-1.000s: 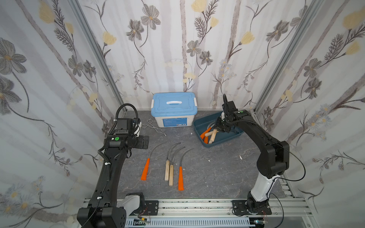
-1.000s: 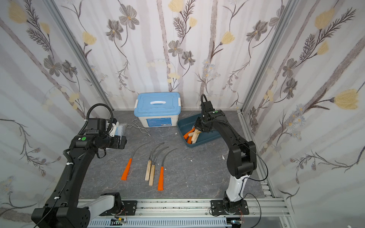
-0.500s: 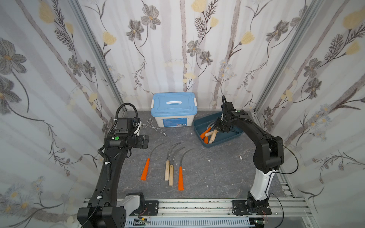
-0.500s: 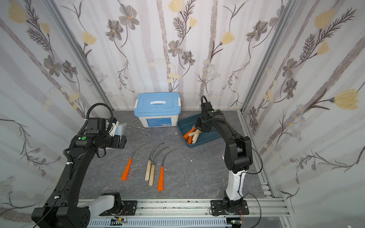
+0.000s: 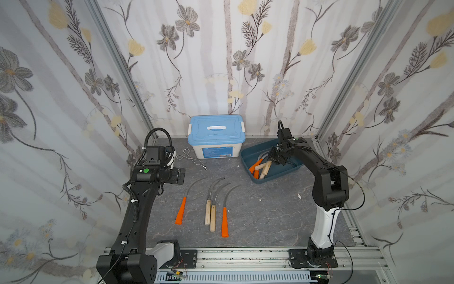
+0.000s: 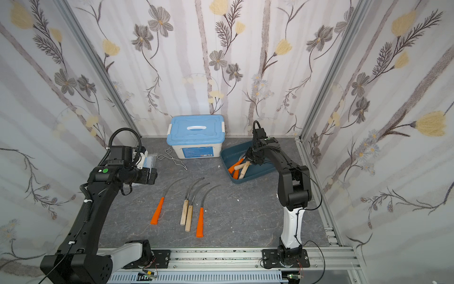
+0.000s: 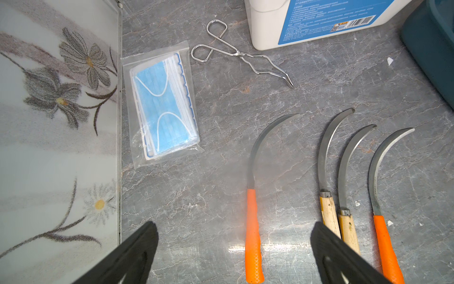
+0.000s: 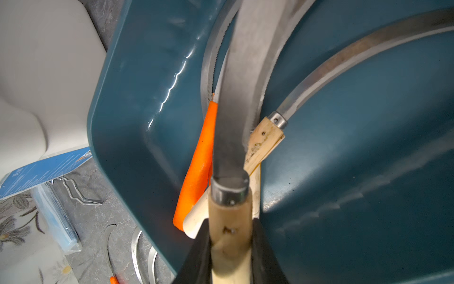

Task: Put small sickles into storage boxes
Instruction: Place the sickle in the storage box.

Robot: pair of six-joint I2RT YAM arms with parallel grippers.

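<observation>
Four small sickles (image 5: 213,206) with curved grey metal blades and orange or pale wooden handles lie in a row, well short of the shallow dark teal-blue plastic tray (image 5: 290,169). The left gripper (image 7: 233,228) hangs near them, wide open and empty. Over that tray the right gripper (image 8: 231,236) is clamped on a pale wooden-handled sickle (image 8: 233,123) whose blade crosses others lying inside; in my judgement it is best lowered flat among them before letting go.

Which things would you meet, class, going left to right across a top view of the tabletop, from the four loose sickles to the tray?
In order: orange-handled sickle → wooden-handled sickle → second wooden-handled sickle → second orange-handled sickle → teal tray.
</observation>
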